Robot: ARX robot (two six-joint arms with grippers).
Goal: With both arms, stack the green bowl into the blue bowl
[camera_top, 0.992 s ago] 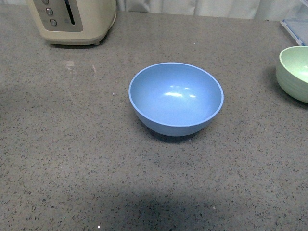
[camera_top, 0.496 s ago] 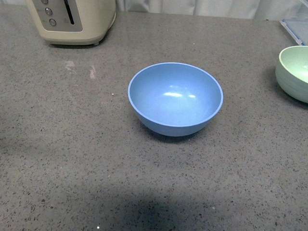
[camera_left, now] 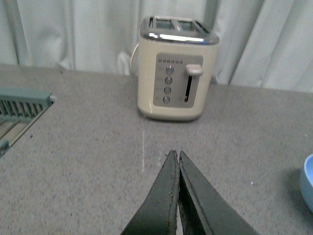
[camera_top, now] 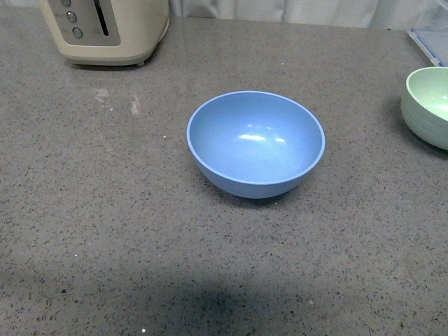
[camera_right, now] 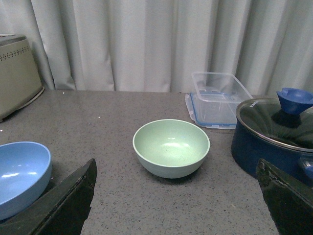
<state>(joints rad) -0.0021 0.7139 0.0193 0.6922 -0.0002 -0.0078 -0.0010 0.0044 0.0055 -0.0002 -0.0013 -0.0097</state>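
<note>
Green bowl (camera_right: 171, 148), framed by the right gripper (camera_right: 176, 169), spread wide and touching nothing. Sat upright on the grey counter (camera_right: 122, 205), well apart from the blue bowl (camera_top: 255, 143) and to that bowl's right in the front view. Pressed together on nothing, the left gripper (camera_left: 176, 159), aimed at a cream toaster (camera_left: 176, 73). Blue bowl upright and empty mid-counter. Behind the green bowl, a clear plastic container (camera_right: 217, 98); beside that, a dark blue pot (camera_right: 274, 142) under a glass lid.

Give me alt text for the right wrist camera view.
A round pale green plastic bowl sits empty on a grey speckled counter, beyond the open right end effector. A light blue plastic bowl and dark blue lidded pot flank it.
</note>
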